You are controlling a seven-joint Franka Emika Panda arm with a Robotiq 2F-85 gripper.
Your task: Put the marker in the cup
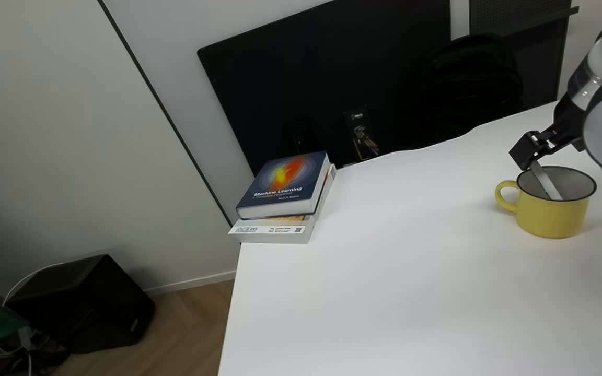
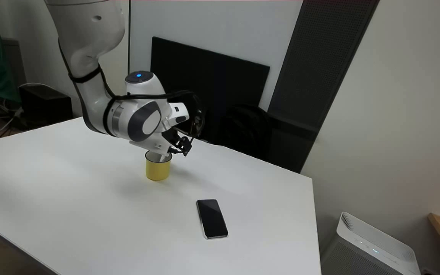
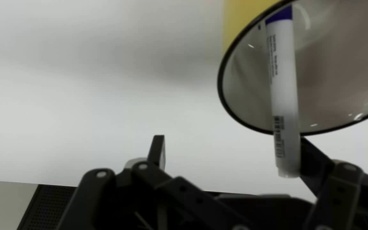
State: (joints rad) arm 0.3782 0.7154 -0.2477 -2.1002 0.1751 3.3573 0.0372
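Observation:
The yellow cup stands upright on the white table, also in an exterior view; its handle shows in an exterior view. The white marker leans in the cup, its lower end inside and its upper end sticking out above the rim. In the wrist view the marker has its purple-blue end inside the cup and its white end beside the right finger. My gripper is open, its fingers wide apart. The right finger is against or very close to the marker; the left finger is well away from it.
A stack of books lies at the table's corner. A black phone lies on the table in front of the cup. A dark monitor panel and a dark backpack stand behind the table's back edge.

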